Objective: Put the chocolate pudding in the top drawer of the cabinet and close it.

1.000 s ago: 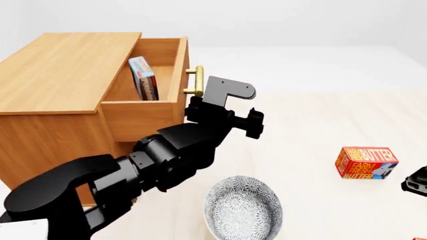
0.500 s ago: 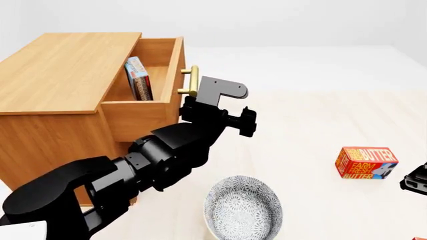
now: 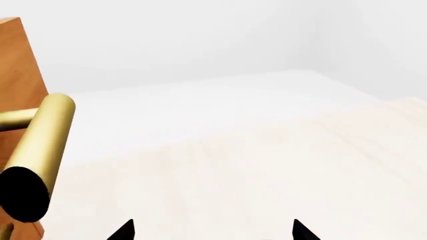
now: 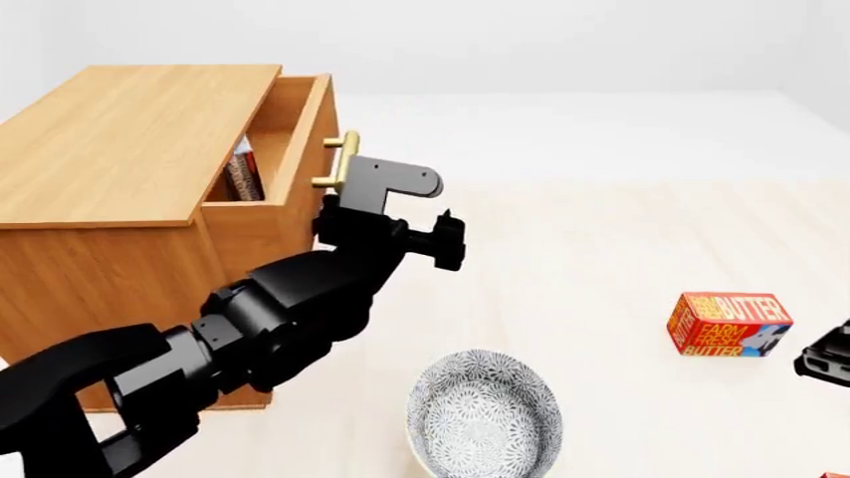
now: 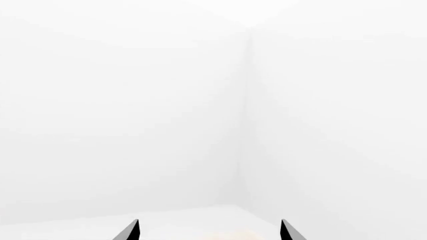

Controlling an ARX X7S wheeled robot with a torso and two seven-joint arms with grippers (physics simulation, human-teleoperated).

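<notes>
The cabinet (image 4: 126, 149) has its top drawer (image 4: 273, 214) pushed further in than a moment ago, but still about half open, so closing is only partway done. The chocolate pudding (image 4: 243, 171) stands inside, mostly hidden. The left gripper (image 4: 348, 221) presses beside the handle (image 4: 341, 161), fingers apart; right fingers apart too

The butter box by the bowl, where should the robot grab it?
Probably from above, jaws closing across the two long printed faces of the butter box. It stands upright on the floor with open space all round, and the bowl sits well clear of it. The right gripper, just beside it, is nearest.
</notes>
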